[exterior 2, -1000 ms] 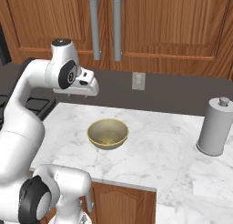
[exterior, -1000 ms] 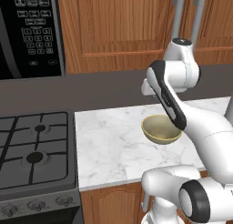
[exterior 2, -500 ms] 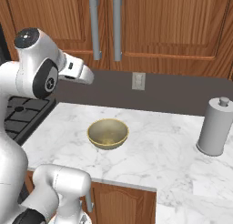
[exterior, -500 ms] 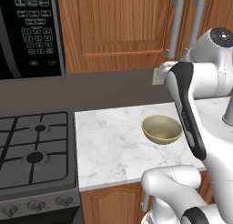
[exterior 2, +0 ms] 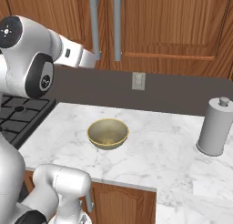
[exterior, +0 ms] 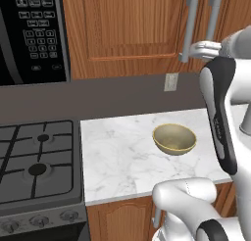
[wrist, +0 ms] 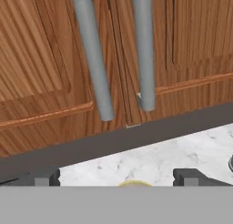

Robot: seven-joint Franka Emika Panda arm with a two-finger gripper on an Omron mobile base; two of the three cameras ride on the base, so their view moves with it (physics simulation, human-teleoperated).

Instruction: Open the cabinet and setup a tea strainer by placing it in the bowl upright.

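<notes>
The cabinet (exterior: 127,24) (exterior 2: 50,13) is a reddish wooden wall unit with its door shut and a long grey bar handle (exterior: 188,29) (exterior 2: 94,27) (wrist: 93,59). My gripper (exterior: 194,50) (exterior 2: 94,60) (wrist: 116,177) is raised to the lower end of that handle, just in front of it, open and holding nothing. Its fingertips (wrist: 45,177) stand wide apart. The olive-gold bowl (exterior: 174,138) (exterior 2: 108,133) (wrist: 134,183) sits empty on the marble counter below. The tea strainer is hidden.
A second wall cabinet (exterior 2: 173,22) with a like handle (exterior 2: 117,27) (wrist: 143,50) adjoins on the right. A microwave (exterior: 32,34) hangs above the stove (exterior: 34,161) on the left. On the counter (exterior 2: 159,155) at the right stands a grey paper-towel roll (exterior 2: 216,127).
The arm has swung up from over the bowl to the cabinet handles. The jaws have spread a little wider. The bowl has not moved.
</notes>
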